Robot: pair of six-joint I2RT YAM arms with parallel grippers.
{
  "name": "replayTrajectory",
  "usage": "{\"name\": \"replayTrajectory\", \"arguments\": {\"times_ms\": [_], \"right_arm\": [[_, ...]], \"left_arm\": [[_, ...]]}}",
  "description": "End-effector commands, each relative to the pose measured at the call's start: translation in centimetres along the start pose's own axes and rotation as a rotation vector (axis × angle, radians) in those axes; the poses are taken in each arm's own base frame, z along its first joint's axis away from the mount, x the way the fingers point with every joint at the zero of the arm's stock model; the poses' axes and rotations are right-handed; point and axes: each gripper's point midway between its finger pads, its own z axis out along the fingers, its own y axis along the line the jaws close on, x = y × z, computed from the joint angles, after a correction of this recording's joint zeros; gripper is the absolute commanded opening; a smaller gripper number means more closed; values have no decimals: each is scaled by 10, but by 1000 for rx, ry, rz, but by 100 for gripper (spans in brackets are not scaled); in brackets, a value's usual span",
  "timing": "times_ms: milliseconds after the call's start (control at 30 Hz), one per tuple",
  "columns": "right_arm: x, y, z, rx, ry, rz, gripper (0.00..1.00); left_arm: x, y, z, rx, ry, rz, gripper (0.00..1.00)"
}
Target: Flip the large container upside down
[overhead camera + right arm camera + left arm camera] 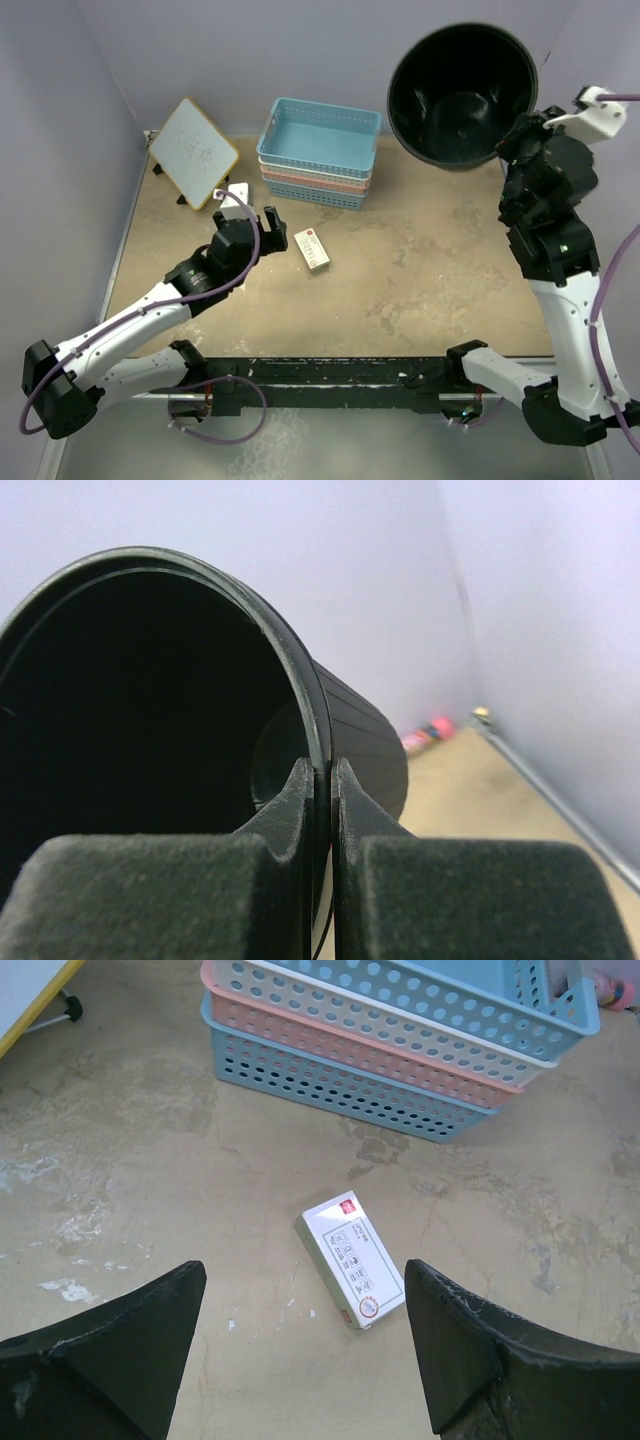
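Observation:
The large container [460,95], a round black wastebasket, hangs in the air at the back right, tipped so its open mouth faces the top camera. My right gripper [517,135] is shut on its rim at the lower right edge. In the right wrist view the rim [315,720] runs between the two fingertips [298,790], one inside the wall and one outside. My left gripper [253,217] stands open well above the table at the left, with nothing between its fingers [130,1340]; a small white box [350,1257] lies just beyond them.
A stack of blue, pink and white lattice baskets [320,150] stands at the back centre. A small whiteboard with a yellow frame [193,152] leans at the back left. The white box [311,248] lies on the tan tabletop. Lilac walls close the back and sides.

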Motion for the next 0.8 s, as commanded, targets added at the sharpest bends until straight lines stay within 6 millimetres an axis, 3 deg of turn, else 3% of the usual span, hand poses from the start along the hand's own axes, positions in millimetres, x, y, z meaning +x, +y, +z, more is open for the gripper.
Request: {"name": "replayTrajectory", "arguments": {"times_ms": [0, 167, 433, 600, 767], "right_arm": [[23, -29, 4, 159, 34, -96, 0], [64, -43, 1, 201, 141, -146, 0], [109, -50, 33, 172, 306, -98, 0], [141, -78, 58, 205, 472, -37, 0], [159, -117, 67, 354, 520, -89, 0]], "left_arm": [[-20, -20, 4, 49, -32, -3, 78], [-30, -16, 5, 26, -86, -57, 78], [-18, -15, 8, 16, -46, -46, 78], [-15, -10, 4, 15, -46, -49, 78], [-14, -7, 5, -2, -38, -30, 78]]}}
